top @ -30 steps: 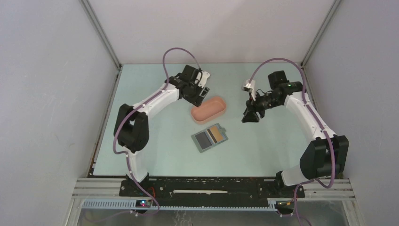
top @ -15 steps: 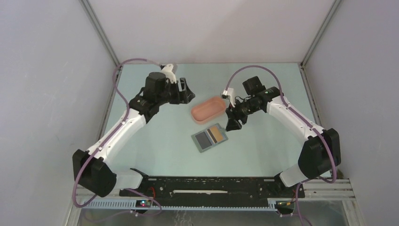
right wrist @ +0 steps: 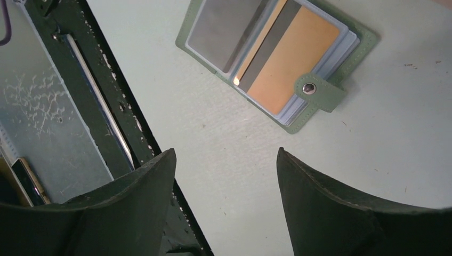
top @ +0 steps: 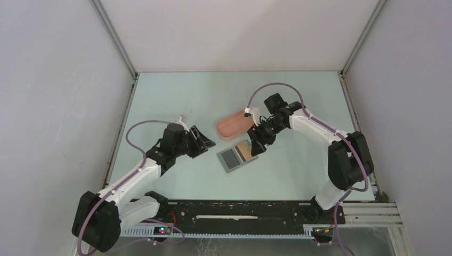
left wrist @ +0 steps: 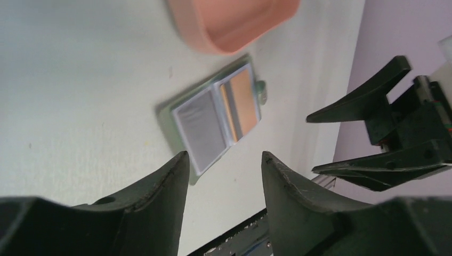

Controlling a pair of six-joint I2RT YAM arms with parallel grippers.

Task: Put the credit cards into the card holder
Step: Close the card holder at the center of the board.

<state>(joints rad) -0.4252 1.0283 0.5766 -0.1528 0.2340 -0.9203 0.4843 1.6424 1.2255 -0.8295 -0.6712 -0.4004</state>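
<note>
The grey-green card holder (top: 237, 157) lies open on the table, its snap tab (right wrist: 319, 93) on the right edge. A yellowish-tan credit card (right wrist: 290, 58) with a dark stripe lies in its right half; a grey card or sleeve (right wrist: 224, 29) fills the left half. The holder also shows in the left wrist view (left wrist: 216, 120). My left gripper (top: 205, 143) is open and empty, just left of the holder. My right gripper (top: 255, 144) is open and empty, above the holder's right edge.
A pink oblong tray (top: 235, 123) stands just behind the holder, seen too in the left wrist view (left wrist: 234, 24). The black rail (right wrist: 101, 101) at the table's near edge runs in front. Grey walls close in the table on three sides.
My left gripper has swung from behind the tray down to the holder's left side. My right gripper has moved left and down to the holder's right edge. The holder has not moved.
</note>
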